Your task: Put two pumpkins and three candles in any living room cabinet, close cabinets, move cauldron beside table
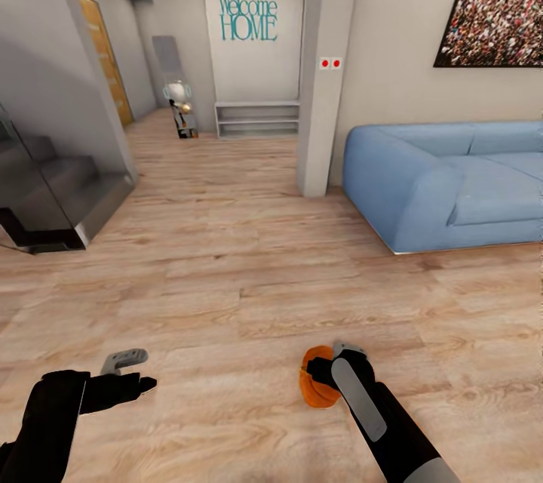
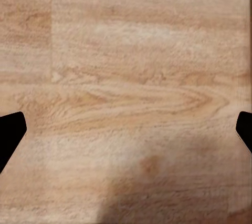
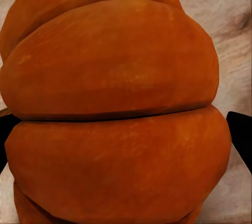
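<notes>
One orange ribbed pumpkin [image 1: 313, 386] hangs low over the wooden floor, and my right gripper [image 1: 332, 371] is shut on it. Seen from the right wrist, the pumpkin [image 3: 115, 108] bulges between the two black fingertips [image 3: 242, 134] at either side. My left gripper [image 1: 138, 372] is open and empty at the lower left. In its wrist view the fingertips [image 2: 10, 133] stand wide apart over bare floorboards. The second pumpkin, candles, cabinets, cauldron and table are out of view.
A blue sofa [image 1: 452, 181] stands at the right, under a dark framed picture [image 1: 498, 0]. A pale pillar [image 1: 320, 90] rises beside it. Dark stairs [image 1: 53, 196] are at the left. Down the hallway are a white shelf [image 1: 256, 119] and a small figure [image 1: 179, 109].
</notes>
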### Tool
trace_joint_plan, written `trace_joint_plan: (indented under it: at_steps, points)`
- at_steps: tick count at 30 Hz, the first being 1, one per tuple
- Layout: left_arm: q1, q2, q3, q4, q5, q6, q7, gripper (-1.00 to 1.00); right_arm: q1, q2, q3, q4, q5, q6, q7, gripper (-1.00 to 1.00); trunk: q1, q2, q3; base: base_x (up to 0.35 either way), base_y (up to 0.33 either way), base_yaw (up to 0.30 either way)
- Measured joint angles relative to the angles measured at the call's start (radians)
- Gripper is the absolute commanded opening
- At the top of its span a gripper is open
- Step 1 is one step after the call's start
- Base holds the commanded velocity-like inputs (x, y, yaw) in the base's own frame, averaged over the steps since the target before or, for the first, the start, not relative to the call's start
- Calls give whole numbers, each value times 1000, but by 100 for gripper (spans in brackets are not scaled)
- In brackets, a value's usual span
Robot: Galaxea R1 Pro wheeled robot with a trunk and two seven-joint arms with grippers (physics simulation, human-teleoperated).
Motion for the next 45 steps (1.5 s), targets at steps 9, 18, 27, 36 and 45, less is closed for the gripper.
trace_joint_plan:
  at_steps: [9,18,27,36,45]
  points:
    - [0,0,-1,0,0,-2,-1,100,0,0,-1,0,-4,-2,4,-100,0,0,0,293,46,-279]
    - [0,-1,-1,-3,0,-5,-2,100,0,0,-1,0,-4,-4,5,-100,0,0,0,-6,0,-291]
    - [0,-1,-1,-6,0,-4,-3,100,0,0,-1,0,-4,-4,6,-100,0,0,0,-147,0,-292]
    - [0,-1,-1,-5,0,-5,-3,100,0,-1,-1,0,-4,-3,6,-100,0,0,0,-29,0,-292]
    - [0,-1,-1,-6,0,-5,-3,100,0,-1,0,0,-3,-3,6,-100,0,0,0,0,0,-137]
